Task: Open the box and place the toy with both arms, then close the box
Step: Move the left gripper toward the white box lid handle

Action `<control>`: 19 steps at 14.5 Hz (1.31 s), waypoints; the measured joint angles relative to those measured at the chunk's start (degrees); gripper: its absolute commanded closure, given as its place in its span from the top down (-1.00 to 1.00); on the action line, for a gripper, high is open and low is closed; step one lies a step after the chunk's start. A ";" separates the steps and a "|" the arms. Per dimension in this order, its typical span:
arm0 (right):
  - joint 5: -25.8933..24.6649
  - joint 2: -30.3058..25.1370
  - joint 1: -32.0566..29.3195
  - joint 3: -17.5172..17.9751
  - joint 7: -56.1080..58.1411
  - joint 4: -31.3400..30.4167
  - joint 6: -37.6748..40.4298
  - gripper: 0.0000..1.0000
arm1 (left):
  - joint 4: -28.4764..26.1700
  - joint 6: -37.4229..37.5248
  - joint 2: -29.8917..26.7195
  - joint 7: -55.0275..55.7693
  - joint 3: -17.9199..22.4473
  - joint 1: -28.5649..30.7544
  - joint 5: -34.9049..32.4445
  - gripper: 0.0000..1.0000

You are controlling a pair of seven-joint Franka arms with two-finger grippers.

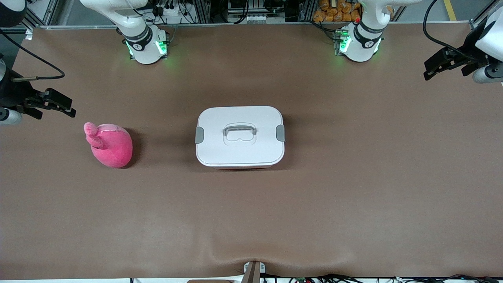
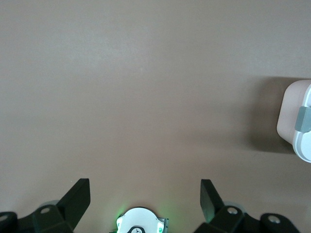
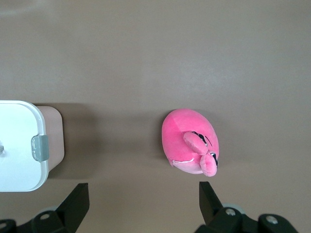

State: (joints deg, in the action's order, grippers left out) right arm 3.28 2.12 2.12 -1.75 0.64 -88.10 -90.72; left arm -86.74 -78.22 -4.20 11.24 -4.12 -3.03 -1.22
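Fingers spread wide and empty on both the left gripper (image 1: 432, 70) and right gripper (image 1: 65, 105), each up at its own desk end, so nothing's begun: box (image 1: 239, 136) clipped mid-desk, toy (image 1: 111, 145) beside it; unclip next, I'd say.

A brown tabletop (image 1: 353, 188) fills most of the front view, its covering matte and smooth apart from a shallow wrinkle near a small metal bracket (image 1: 254, 270) at the edge nearest the front camera. Along that same edge runs a tangle of dark cables (image 1: 353, 279). At the edge farthest from the front camera stands an aluminium frame (image 1: 251, 13) with more cables and white connectors. Beside it, toward the left arm's end, lies a heap of orange objects (image 1: 334, 11), too small to identify.
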 measured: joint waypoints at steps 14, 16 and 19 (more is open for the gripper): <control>0.00 0.00 0.07 0.05 0.01 -0.01 0.10 1.00 | 0.02 0.00 2.50 0.01 -0.04 -0.09 0.00 1.00; 0.00 0.00 0.16 0.10 0.01 -0.01 0.10 1.00 | 0.02 0.00 2.68 0.07 -0.05 -0.11 0.00 1.00; 0.00 0.01 0.16 0.09 0.01 -0.02 0.10 1.00 | 0.02 0.00 3.12 0.24 -0.55 -0.18 0.00 1.00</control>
State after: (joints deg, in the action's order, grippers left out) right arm 3.28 2.13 2.27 -1.66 0.65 -88.12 -90.62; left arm -86.72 -78.22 -1.08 11.47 -4.68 -3.21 -1.23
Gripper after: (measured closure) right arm 0.000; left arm 0.000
